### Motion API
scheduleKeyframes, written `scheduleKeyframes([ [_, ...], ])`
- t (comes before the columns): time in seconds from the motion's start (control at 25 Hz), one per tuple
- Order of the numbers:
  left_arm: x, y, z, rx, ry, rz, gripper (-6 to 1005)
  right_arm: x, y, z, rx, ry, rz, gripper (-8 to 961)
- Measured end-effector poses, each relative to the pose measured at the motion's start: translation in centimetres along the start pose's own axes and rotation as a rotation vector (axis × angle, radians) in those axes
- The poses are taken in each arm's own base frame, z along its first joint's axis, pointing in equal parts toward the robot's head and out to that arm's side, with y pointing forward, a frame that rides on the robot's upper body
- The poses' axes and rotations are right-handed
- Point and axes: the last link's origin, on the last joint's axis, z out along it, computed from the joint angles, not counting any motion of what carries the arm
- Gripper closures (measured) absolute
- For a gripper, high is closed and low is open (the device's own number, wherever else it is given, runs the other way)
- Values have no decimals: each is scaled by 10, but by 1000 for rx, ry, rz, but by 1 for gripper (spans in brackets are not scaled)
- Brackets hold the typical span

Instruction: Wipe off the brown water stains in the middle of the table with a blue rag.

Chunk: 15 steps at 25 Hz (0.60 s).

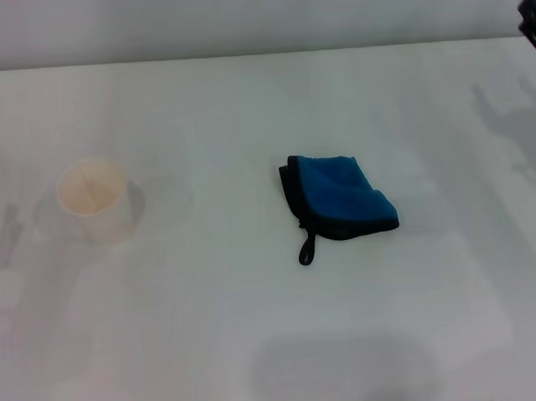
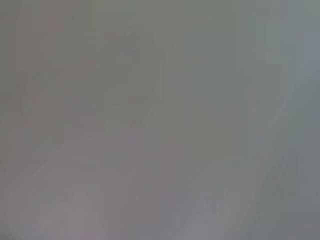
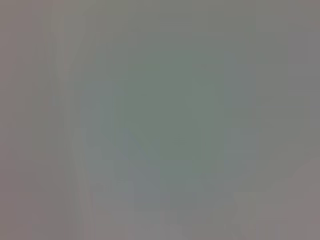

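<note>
The blue rag [image 1: 341,196] lies folded in the middle of the white table [image 1: 255,342], its black edging and small black loop [image 1: 307,249] turned toward the near side. The brown water stains are out of view or hidden; I see none on the bare tabletop around the rag. A black piece of my right gripper [image 1: 532,20] pokes in at the far right corner, well away from the rag and touching nothing. My left gripper does not show in the head view. Both wrist views show only plain grey, with no object in them.
A cream paper cup [image 1: 95,199] stands upright on the left side of the table, well apart from the rag. The table's far edge [image 1: 245,55] runs along the top, with a grey wall behind it.
</note>
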Motion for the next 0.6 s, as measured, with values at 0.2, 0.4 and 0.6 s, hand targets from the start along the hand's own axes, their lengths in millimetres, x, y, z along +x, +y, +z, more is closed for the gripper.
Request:
scheduleKeyframes([
  [0.2,2,-2,3,11,4,4,123,15,-8,-14,76,55,-70,93],
  [0.4,-2,-7,10,53,-24,-1,123,24,-12,-23,113,94,-60,93],
  [0.6,-5,-6,15,58,-40,0,123,28,-14,-29,127,107,-52,93],
])
